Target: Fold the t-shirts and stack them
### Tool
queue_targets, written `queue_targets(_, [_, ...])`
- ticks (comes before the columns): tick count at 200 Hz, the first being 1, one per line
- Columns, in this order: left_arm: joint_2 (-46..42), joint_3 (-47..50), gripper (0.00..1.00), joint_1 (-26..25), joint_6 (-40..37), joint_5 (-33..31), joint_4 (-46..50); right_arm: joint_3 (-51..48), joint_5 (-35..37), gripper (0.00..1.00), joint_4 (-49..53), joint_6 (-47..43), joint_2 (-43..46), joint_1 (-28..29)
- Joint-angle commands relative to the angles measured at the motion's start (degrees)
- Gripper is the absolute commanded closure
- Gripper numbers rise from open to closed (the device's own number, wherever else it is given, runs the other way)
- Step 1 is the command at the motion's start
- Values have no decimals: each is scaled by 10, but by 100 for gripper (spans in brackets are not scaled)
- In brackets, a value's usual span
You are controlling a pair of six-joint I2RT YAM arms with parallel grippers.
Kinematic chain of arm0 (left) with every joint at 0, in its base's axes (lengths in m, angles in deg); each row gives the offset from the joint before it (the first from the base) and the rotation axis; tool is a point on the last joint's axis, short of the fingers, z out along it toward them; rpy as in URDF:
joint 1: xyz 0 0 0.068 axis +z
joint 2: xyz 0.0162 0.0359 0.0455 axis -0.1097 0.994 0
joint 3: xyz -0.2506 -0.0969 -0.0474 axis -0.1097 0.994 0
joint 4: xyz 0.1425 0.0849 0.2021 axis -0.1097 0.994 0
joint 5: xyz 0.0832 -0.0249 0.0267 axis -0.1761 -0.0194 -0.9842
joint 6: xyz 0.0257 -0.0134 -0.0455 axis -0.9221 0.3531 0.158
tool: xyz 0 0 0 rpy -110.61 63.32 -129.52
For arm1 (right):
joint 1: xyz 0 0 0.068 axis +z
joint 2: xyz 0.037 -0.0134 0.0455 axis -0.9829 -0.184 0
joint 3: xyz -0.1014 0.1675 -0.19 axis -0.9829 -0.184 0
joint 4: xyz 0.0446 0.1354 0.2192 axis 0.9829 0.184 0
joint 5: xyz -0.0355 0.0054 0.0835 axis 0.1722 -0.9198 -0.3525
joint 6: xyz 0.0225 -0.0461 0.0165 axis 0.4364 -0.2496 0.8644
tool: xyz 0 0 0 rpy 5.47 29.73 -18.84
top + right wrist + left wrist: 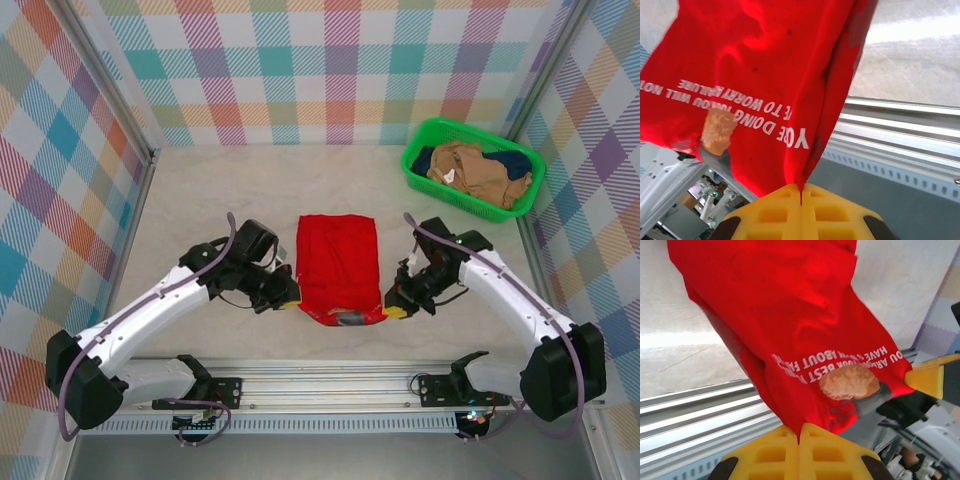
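Gripping the near hem of a bright red t-shirt (338, 260) from either side, two robot arms hold its front edge well above the pale table (220, 190). The rest of the shirt lies flat at the middle of the tabletop as a tidy upright rectangle.

The left gripper (800, 429) is clenched on the near left corner, its yellow fingers pressed together with red cloth pinched between them. The right gripper (801, 189) is clamped the same way on the near right corner. From each wrist the fabric slopes down in soft creases and hangs over the tabletop.

White capital lettering runs across the lifted part of the shirt, upside down to both wrist cameras and only partly legible. "DOING", "TO WORRY" and "WILL NOT" can be made out from the right wrist, and "ABOUT", "BEST" and "HAVE" from the left. Beside the lettering sits a patch of brown, fuzzy-looking print (850, 381) with a grey shape under it — too little shows to tell the full picture.

A green plastic basket (476, 129) stands at the far right corner of the table, well apart from the red shirt. A crumpled tan t-shirt (480, 172) is heaped in it, and a dark navy t-shirt (516, 160) shows at its edges.
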Motion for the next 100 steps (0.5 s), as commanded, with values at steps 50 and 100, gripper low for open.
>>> queue_targets(50, [95, -87, 100, 108, 80, 13, -73, 190, -9, 100, 25, 39, -135, -69])
queue_targets(100, [218, -182, 100, 177, 54, 45, -79, 310, 11, 100, 0, 46, -262, -102])
